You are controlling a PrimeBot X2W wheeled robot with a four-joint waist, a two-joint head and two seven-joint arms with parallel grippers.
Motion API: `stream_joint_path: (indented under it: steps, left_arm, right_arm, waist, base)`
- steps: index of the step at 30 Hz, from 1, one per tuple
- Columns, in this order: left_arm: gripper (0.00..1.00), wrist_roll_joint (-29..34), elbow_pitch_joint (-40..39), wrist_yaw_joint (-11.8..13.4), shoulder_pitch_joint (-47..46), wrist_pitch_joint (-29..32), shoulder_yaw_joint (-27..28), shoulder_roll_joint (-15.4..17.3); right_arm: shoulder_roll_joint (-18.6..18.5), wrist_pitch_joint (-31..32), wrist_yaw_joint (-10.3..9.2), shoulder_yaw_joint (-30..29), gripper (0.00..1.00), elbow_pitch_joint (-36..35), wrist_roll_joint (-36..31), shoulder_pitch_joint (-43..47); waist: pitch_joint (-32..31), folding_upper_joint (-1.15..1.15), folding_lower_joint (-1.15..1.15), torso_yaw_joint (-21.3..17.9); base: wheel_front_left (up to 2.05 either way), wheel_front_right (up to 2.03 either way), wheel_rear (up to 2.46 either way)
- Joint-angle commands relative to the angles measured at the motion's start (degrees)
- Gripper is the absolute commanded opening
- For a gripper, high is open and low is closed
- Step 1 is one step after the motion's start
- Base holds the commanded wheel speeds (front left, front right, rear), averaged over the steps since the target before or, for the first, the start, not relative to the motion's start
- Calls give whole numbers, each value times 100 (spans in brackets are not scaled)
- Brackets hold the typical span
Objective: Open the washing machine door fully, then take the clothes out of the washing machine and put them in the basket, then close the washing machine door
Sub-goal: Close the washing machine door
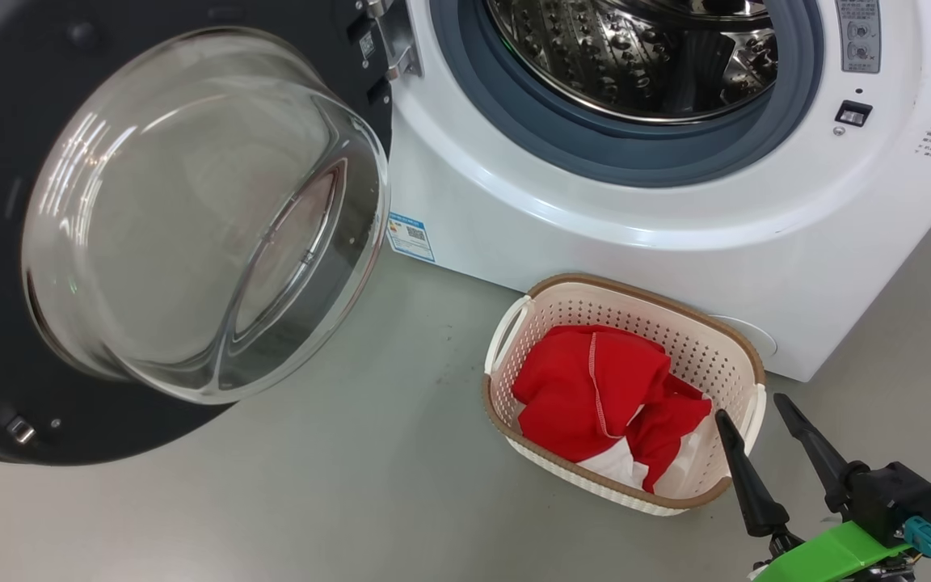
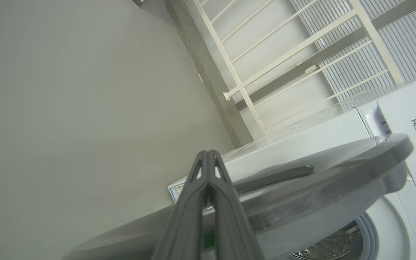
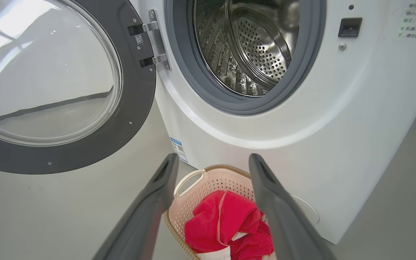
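The washing machine [image 1: 595, 234] [image 3: 338, 126] [image 2: 406, 119] stands with its steel drum [image 1: 635, 56] [image 3: 244, 47] showing no clothes. Its black-rimmed door [image 1: 110, 234] [image 3: 49, 86] is swung wide to the left; in the left wrist view I see the door [image 2: 302, 195] edge-on. The red and white clothes [image 1: 603, 396] [image 3: 226, 227] lie in the cream basket [image 1: 700, 339] [image 3: 200, 191] on the floor before the machine. My right gripper [image 1: 752, 408] [image 3: 213, 160] is open and empty, just right of and above the basket. My left gripper [image 2: 208, 153] is shut and empty, beside the door's outer side.
Grey floor [image 1: 352, 485] spreads left of and in front of the basket. A cream metal rack [image 2: 284, 54] stands against the wall beside the machine. The open door overhangs the floor at the left.
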Motion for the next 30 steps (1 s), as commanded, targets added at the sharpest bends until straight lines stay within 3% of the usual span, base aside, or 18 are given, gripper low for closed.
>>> stream_joint_path:
  steps: [1,11,30]
  left_arm:
    - [0,-158,-197,-33,-55,291,47,462]
    - [0,-751,-1100,-33,626,1372,-388,372]
    - [0,-1501,-3245,-33,1755,2020,-1044,165]
  right_arm:
    - [-46,-37,28,105,100,-162,-48,-99]
    - [-17,-37,28,51,100,-165,-48,-81]
    - [40,-37,28,-24,100,-188,-65,5]
  waist:
    - [23,0,0,-22]
    - [-14,0,0,-66]
    - [-357,0,0,-243]
  base:
    - [0,0,0]
    - [0,0,0]
    - [0,0,0]
